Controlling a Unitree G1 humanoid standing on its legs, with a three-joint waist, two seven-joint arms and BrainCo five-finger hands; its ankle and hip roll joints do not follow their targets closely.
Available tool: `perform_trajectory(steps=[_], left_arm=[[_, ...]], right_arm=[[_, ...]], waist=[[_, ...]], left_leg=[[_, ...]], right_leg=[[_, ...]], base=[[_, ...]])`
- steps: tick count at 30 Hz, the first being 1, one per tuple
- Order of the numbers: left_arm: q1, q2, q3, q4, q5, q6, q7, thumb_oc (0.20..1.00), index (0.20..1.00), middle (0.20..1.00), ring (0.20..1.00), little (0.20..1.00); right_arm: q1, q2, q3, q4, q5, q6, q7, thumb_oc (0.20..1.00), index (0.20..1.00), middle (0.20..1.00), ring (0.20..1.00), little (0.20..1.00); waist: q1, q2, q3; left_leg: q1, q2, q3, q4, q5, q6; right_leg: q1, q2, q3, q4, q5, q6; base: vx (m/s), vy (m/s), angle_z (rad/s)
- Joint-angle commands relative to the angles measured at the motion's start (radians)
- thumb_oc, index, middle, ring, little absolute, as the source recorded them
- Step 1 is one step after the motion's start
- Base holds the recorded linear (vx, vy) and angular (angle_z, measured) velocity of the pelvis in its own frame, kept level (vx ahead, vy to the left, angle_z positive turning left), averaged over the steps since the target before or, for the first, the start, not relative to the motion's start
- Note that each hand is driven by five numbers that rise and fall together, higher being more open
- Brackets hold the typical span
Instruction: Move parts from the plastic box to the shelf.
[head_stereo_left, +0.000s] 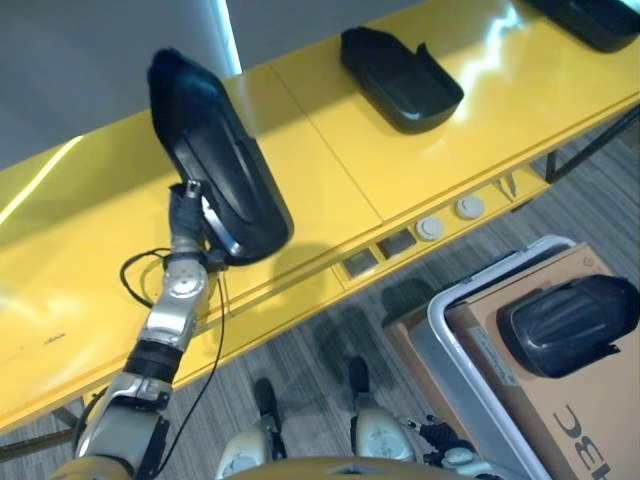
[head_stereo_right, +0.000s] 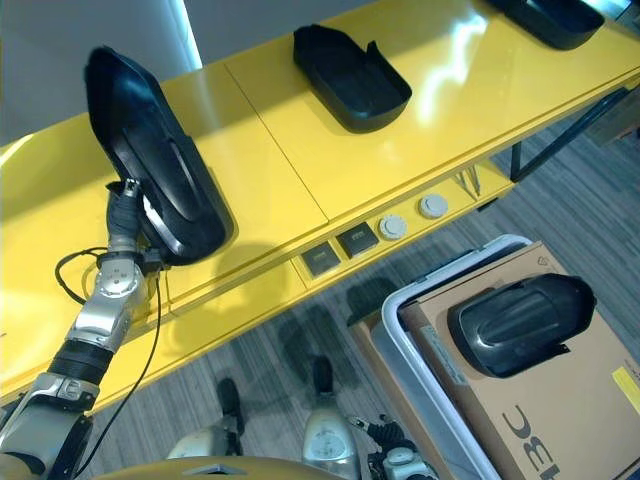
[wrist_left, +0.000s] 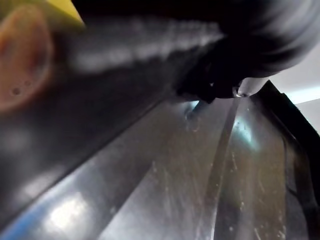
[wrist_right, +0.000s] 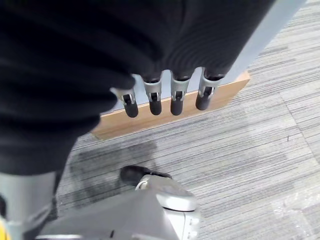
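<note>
Parts of black moulded plastic lay in four places. One long, shell-shaped black plastic part (head_stereo_left: 215, 160) sat at the left of the frame on the glossy yellow shelf (head_stereo_left: 330, 150), its long axis running from the upper left toward the lower centre, its hollow side turned up and toward the camera, and its upper end lifted against the grey background while its lower end met the shelf surface. The left hand (head_stereo_left: 188, 205) sat at that lower end, just beside and partly under the part's rim; its fingers were closed on the rim, gripping it. In the left wrist view the dark inner surface of the part (wrist_left: 165, 190) spread close before the camera.

A second black tray-like plastic part (head_stereo_left: 400, 78) lay flat on the shelf at upper centre, hollow side up, well apart from the first. A third dark part (head_stereo_left: 590, 20) showed at the upper right edge of the shelf.

At lower right a white-rimmed plastic box (head_stereo_left: 455, 350) stood on the grey carpet floor (head_stereo_left: 320, 350) and held a brown cardboard sheet (head_stereo_left: 560, 400); on it rested a ribbed black plastic part (head_stereo_left: 565, 325), its long axis roughly left to right.

The right hand (wrist_right: 165, 95) hung over the carpet with its fingers straight and holding nothing.
</note>
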Motion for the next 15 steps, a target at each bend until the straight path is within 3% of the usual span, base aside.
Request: perform_trajectory(steps=[1, 7, 12, 13, 14, 15], left_arm=[[-0.043, 0.055, 0.048, 0.068, 0.093, 0.023, 0.065, 0.2, 0.2, 0.2, 0.2, 0.2], [-0.009, 0.087, 0.084, 0.11, 0.153, 0.053, 0.106, 0.2, 0.2, 0.2, 0.2, 0.2], [0.011, 0.111, 0.081, 0.112, 0.171, 0.075, 0.079, 0.2, 0.2, 0.2, 0.2, 0.2], [0.007, 0.105, 0.081, 0.114, 0.17, 0.079, 0.086, 0.445, 0.445, 0.445, 0.445, 0.445], [0.005, 0.103, 0.079, 0.113, 0.17, 0.081, 0.086, 0.614, 0.614, 0.614, 0.614, 0.614], [0.006, 0.101, 0.078, 0.113, 0.172, 0.081, 0.083, 1.0, 1.0, 1.0, 1.0, 1.0]], right_arm=[[-0.023, 0.017, 0.046, 0.035, -0.017, 0.007, -0.007, 1.0, 1.0, 1.0, 1.0, 1.0], [-0.047, 0.014, 0.067, 0.006, -0.022, -0.001, -0.012, 1.0, 1.0, 1.0, 1.0, 1.0], [-0.056, 0.006, 0.086, -0.013, -0.044, 0.001, -0.005, 1.0, 1.0, 1.0, 1.0, 1.0], [-0.058, 0.005, 0.086, -0.01, -0.046, 0.002, -0.004, 1.0, 1.0, 1.0, 1.0, 1.0], [-0.06, 0.005, 0.085, -0.009, -0.045, 0.003, -0.004, 1.0, 1.0, 1.0, 1.0, 1.0], [-0.063, 0.004, 0.086, -0.01, -0.046, 0.003, -0.004, 1.0, 1.0, 1.0, 1.0, 1.0]], waist=[[0.007, -0.024, 0.033], [0.014, -0.015, 0.052], [0.016, -0.011, 0.06], [0.016, -0.011, 0.061], [0.016, -0.01, 0.061], [0.016, -0.01, 0.062]], left_leg=[[0.004, 0.024, 0.012, -0.007, -0.002, -0.029], [-0.012, 0.031, 0.022, -0.007, 0.006, -0.035], [-0.006, 0.035, 0.027, -0.007, 0.005, -0.036], [-0.004, 0.037, 0.027, -0.007, 0.006, -0.037], [-0.004, 0.038, 0.027, -0.007, 0.006, -0.037], [-0.002, 0.038, 0.027, -0.007, 0.007, -0.037]], right_leg=[[0.045, -0.013, 0.004, 0.014, -0.05, 0.026], [0.019, -0.007, 0.017, 0.01, -0.042, 0.025], [0.016, 0.0, 0.028, 0.01, -0.041, 0.024], [0.017, 0.0, 0.027, 0.011, -0.041, 0.023], [0.018, 0.0, 0.028, 0.011, -0.042, 0.023], [0.018, 0.001, 0.028, 0.011, -0.042, 0.022]], base=[[-0.02, -0.015, -0.08], [-0.01, -0.008, -0.12], [0.0, -0.012, -0.07], [0.0, -0.008, -0.05], [0.0, -0.012, -0.06], [0.0, -0.005, -0.06]])
